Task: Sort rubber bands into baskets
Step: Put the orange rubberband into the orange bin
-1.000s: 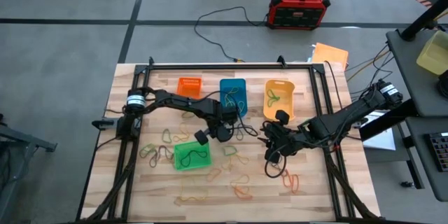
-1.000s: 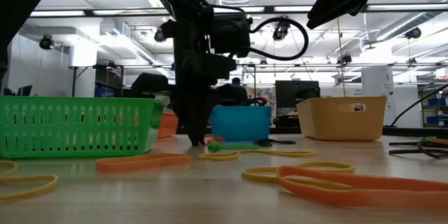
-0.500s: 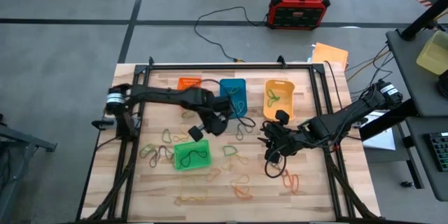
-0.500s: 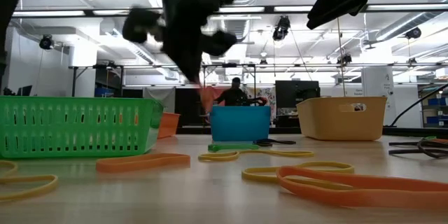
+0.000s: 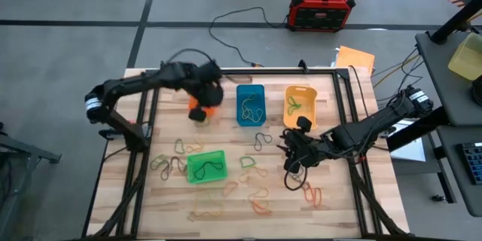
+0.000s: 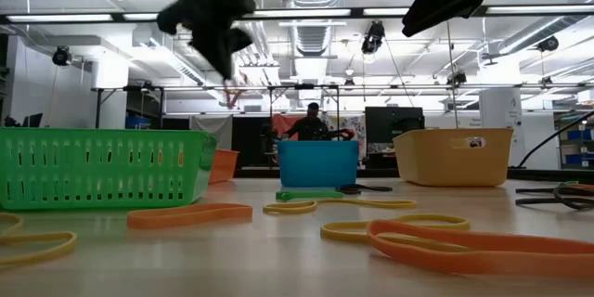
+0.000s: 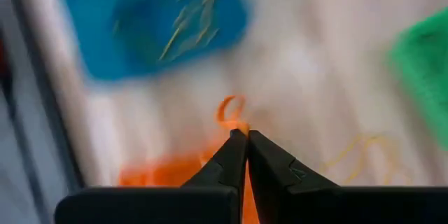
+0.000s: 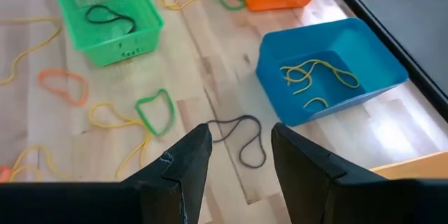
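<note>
My left gripper (image 7: 242, 137) hangs high over the table's far left part (image 5: 199, 111), shut on an orange rubber band (image 7: 229, 109). The orange basket (image 7: 157, 175) lies right below it. Along the far side the blue basket (image 5: 251, 104) and the yellow-orange basket (image 5: 299, 105) each hold a few bands, and the green basket (image 5: 205, 167) stands nearer. My right gripper (image 8: 238, 147) hovers open at centre right (image 5: 290, 158), above a dark band (image 8: 241, 136) that lies flat on the wood. Several more bands (image 5: 252, 167) are scattered over the table. My left gripper pinches the orange band's near end (image 7: 236, 126) between its two fingertips, which point steeply down. Most of the small loop shows just beyond the tips. The band is lifted clear of the table, above the orange basket.
A black frame rail (image 5: 248, 71) runs along the table's far edge and down both sides. A red-and-black box (image 5: 321, 7) with cables stands on the floor behind. In the low view a person (image 6: 311, 125) sits far back in the room. Thick orange and yellow bands (image 6: 464, 241) lie near the front edge.
My left gripper has risen from the table beside the green basket and swung toward the far left, over the orange basket. It has rolled on the way, stayed shut, and carried the orange band up clear of the wood.
</note>
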You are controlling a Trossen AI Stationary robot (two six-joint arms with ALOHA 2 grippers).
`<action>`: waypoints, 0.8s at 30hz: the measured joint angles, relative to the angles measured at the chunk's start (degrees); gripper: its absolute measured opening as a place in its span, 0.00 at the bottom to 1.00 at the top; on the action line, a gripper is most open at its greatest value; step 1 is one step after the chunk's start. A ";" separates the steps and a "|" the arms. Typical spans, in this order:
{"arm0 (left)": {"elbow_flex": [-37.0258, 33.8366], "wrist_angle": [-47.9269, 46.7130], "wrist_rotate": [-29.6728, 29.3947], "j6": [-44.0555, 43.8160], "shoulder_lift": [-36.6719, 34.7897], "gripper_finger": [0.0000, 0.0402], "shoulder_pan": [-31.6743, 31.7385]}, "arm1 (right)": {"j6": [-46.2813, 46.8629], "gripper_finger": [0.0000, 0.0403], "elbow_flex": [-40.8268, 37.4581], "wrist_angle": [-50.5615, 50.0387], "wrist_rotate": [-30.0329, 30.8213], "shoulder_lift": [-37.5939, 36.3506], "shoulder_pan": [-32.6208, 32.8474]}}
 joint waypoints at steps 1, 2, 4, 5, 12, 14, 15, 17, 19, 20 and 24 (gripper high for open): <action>-0.73 -0.32 -0.92 -1.11 -0.20 0.00 2.27 | -0.02 0.36 0.00 0.08 0.03 0.00 -0.33; -1.52 -0.52 -0.96 -2.26 -0.33 0.00 4.58 | -0.06 0.36 0.00 0.13 0.07 0.00 -0.71; -3.01 -0.60 -1.23 -5.61 -0.35 0.00 9.01 | -0.23 0.36 0.00 0.38 0.09 0.00 -1.72; -3.90 -0.50 -1.33 -7.74 -0.35 0.00 10.93 | -0.66 0.36 0.00 0.67 0.08 0.00 -2.36; -11.25 4.28 -1.31 -11.44 0.13 0.00 16.87 | -6.59 0.36 0.00 1.67 0.05 0.00 -8.84; -12.92 5.65 -1.28 -11.07 0.13 0.00 16.85 | -9.04 0.36 0.00 2.73 0.03 0.00 -11.62; -13.55 6.33 -1.28 -11.07 0.13 0.00 16.85 | -10.45 0.36 0.00 3.60 -0.07 0.00 -13.12; -14.58 7.48 -1.27 -11.09 0.13 0.00 16.85 | -13.37 0.36 0.00 5.39 -0.45 0.00 -16.19; -15.42 8.41 -1.26 -11.20 0.13 0.00 16.85 | -16.60 0.36 0.00 7.32 -1.90 0.00 -19.42; -15.66 8.86 -1.25 -11.28 0.13 0.00 16.85 | -18.18 0.36 0.00 8.47 -3.05 0.00 -21.03; -16.27 11.92 -1.23 -11.33 0.15 0.00 16.85 | -23.72 0.36 0.00 13.42 -8.86 0.00 -27.49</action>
